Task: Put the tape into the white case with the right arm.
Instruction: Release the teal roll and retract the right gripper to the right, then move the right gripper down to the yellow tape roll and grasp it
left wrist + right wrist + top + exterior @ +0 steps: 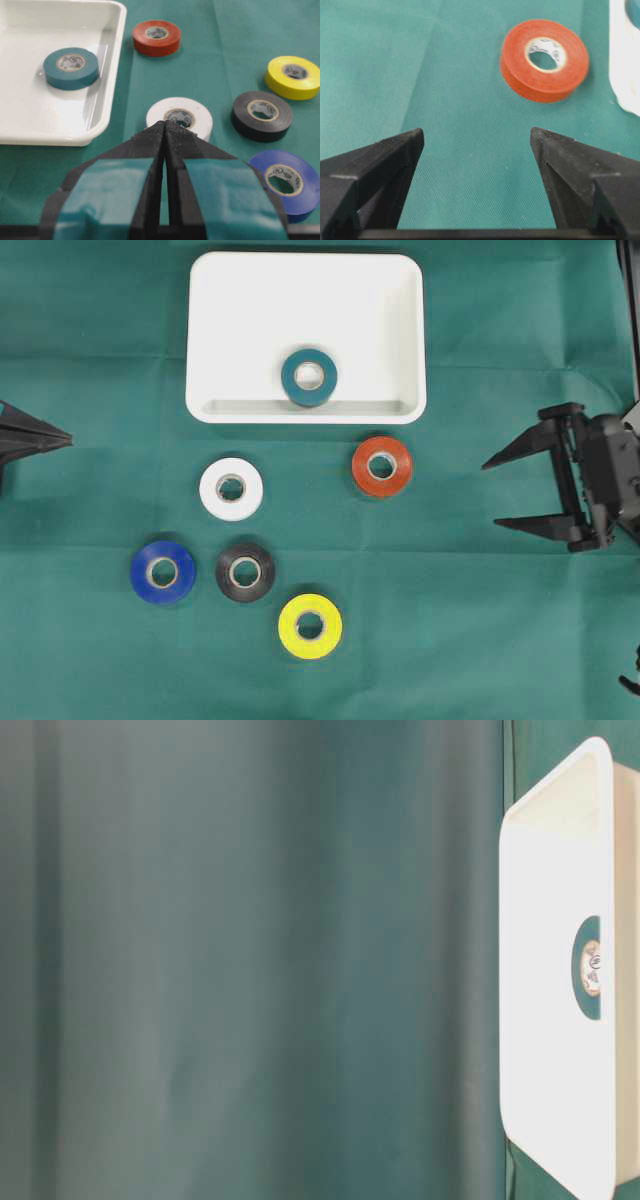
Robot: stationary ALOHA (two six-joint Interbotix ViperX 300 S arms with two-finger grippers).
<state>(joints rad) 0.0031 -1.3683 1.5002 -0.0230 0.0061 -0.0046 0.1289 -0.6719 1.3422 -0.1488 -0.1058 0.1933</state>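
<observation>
Your right gripper (476,145) sat nearest the lens with its two black fingers spread wide and nothing between them — only green cloth (420,75) showed in the gap. Beyond the fingertips, near but apart from them, lay the orange tape roll (545,60), flat on the cloth, just beside the rim of the white case (625,65).

That roll looked light and stiff, a hard ring with a card core and a smooth, perhaps slippery outer wall. You would likely do best to pinch it across the outer wall, or with one finger down the core hole and one outside.

Farther from the case, the overhead view showed the white roll (231,488), the black roll (245,571), the blue roll (162,572) and the yellow roll (310,625), all lying flat and apart from one another.

Inside the case sat one thing only — a teal roll (309,377), flat against the wall nearest the orange roll.

Your left gripper (165,131) was pressed closed, holding nothing, at the far left edge.
</observation>
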